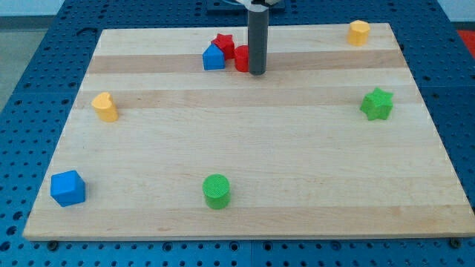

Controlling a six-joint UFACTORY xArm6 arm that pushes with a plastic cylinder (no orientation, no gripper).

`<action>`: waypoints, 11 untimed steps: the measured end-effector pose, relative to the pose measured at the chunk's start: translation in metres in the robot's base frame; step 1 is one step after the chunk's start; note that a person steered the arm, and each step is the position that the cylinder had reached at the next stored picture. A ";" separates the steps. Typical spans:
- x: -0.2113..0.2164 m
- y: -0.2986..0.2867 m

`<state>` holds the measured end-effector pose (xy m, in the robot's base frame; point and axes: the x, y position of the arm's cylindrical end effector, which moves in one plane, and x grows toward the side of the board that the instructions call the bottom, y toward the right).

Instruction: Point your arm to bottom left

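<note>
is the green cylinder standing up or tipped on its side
Standing upright: the green cylinder shows its round flat face on top, with its curved side running down to the board.

My tip (257, 72) sits near the view's top, just right of centre, on the bench (297, 148). The dark rod stands upright, tip touching the wood, well away from the bottom-left corner.
</note>
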<state>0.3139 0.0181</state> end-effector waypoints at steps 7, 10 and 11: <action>0.214 -0.078; 0.305 -0.167; 0.302 -0.247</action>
